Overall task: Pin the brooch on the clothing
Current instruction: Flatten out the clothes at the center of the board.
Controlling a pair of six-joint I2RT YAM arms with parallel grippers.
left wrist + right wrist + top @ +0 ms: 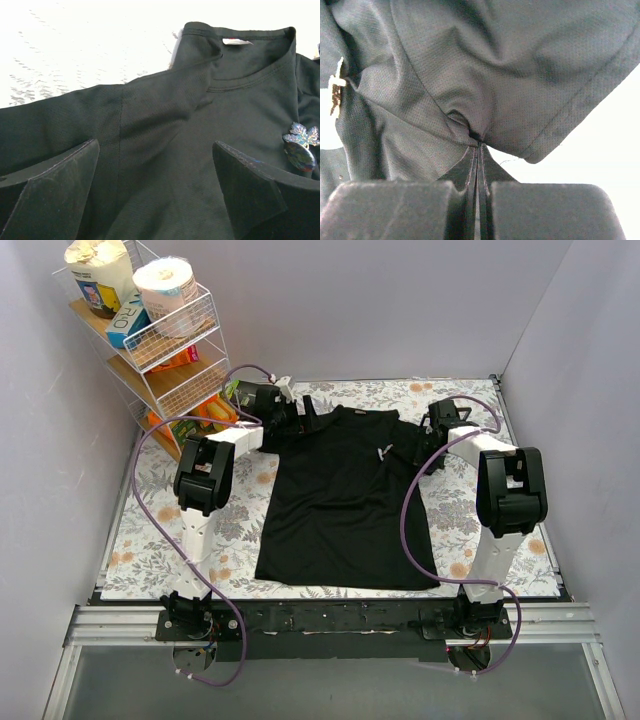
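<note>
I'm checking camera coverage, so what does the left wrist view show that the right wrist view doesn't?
Only the left wrist view: the collar label and the left gripper open, holding nothing. Only the right wrist view: the right gripper shut on a pinched fold near a sleeve hem. Both: the T-shirt's black fabric and the brooch lying on its chest.

the overhead view is bright, evenly lit and sharp, with only soft shadows on the tablecloth [140,560]. in both wrist views that cloth blows out to near white, while the t-shirt [165,150] stays dark, its weave legible. the near fingers [55,195] look soft-focused, and the brooch [300,152] catches small iridescent glints.
</note>
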